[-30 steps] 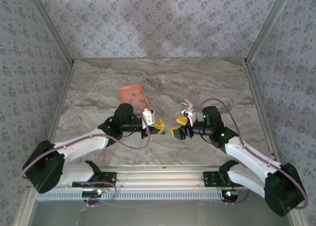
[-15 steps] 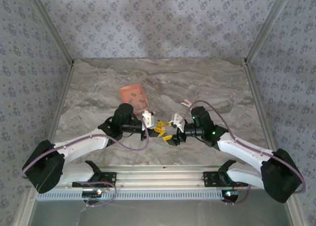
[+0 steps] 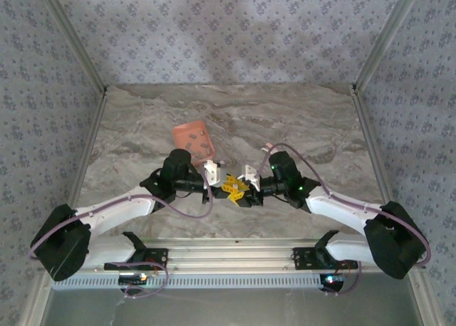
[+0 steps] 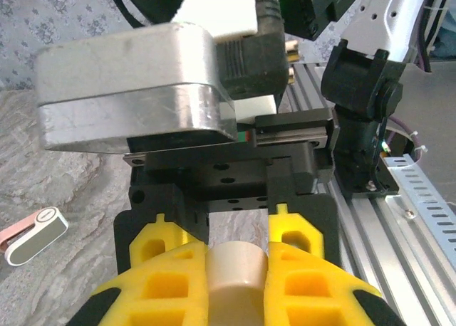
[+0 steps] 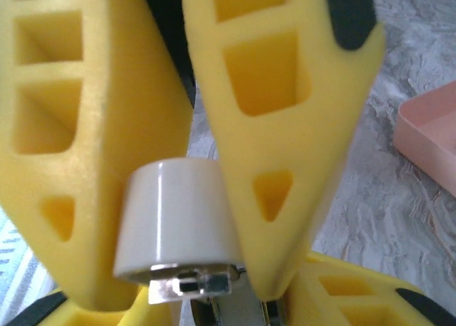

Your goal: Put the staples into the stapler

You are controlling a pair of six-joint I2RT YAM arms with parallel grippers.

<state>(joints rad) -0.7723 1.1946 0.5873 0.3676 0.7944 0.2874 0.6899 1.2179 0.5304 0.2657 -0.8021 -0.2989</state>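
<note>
Marbled grey table (image 3: 142,127), patterned walls. Top view: left gripper (image 3: 229,186) and right gripper (image 3: 244,188) meet tip to tip at front centre; salmon tray (image 3: 187,134) just behind left arm. Left wrist: jaws narrow, clamping stapler (image 4: 237,267) by cream end. Right wrist: jaws part open, closing around same cream end, bright metal beneath. I judge stapler light, stiff, slick; best held by flat sides.

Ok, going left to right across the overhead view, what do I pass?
Left arm's shoulder block → salmon-orange tray → left hand → right hand, meeting the left one tip to tip → right arm's shoulder block.
</note>
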